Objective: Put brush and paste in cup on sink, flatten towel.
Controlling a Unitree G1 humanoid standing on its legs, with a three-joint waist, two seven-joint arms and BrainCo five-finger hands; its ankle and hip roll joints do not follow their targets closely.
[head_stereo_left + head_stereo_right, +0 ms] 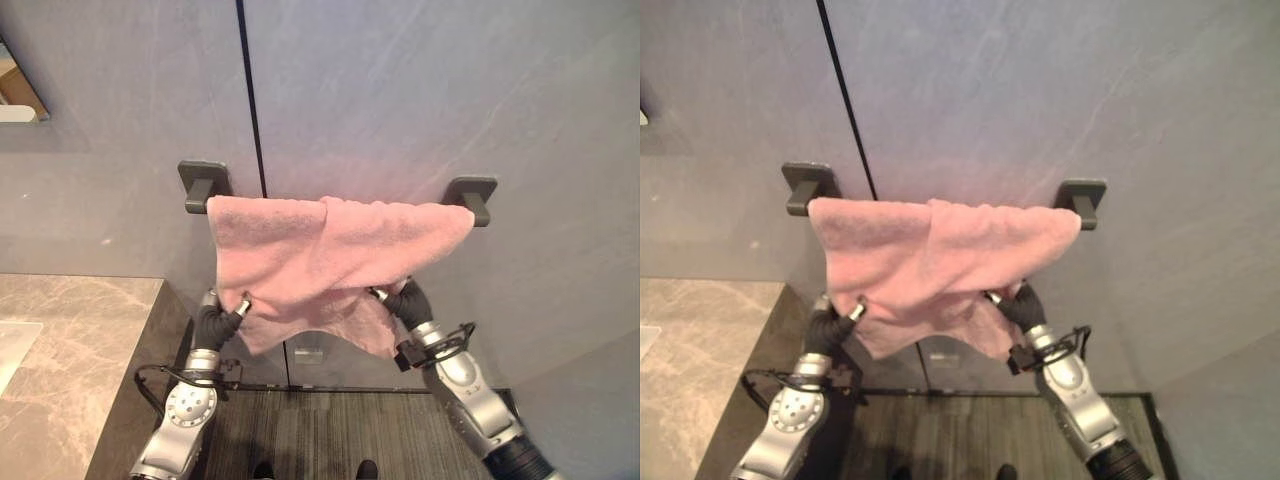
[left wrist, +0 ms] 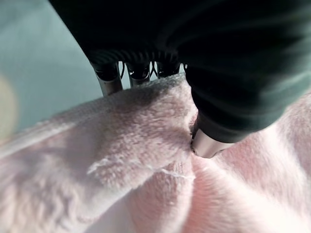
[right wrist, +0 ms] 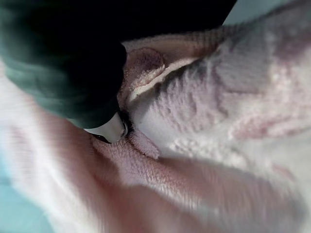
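Your two head cameras look down and forward at the wall, sharing the pink towel point(image 1: 330, 262) on its rail at 12 o'clock. Each wrist camera sits pressed close against that towel.

no readable text (nor labels), no numbers

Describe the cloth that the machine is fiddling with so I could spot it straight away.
On the grey wall, find the dark rail above the floor. The pink towel hangs over it, bunched and uneven, with the left hand and the right hand pinching its lower edge. It is the one soft pink thing among grey surfaces.
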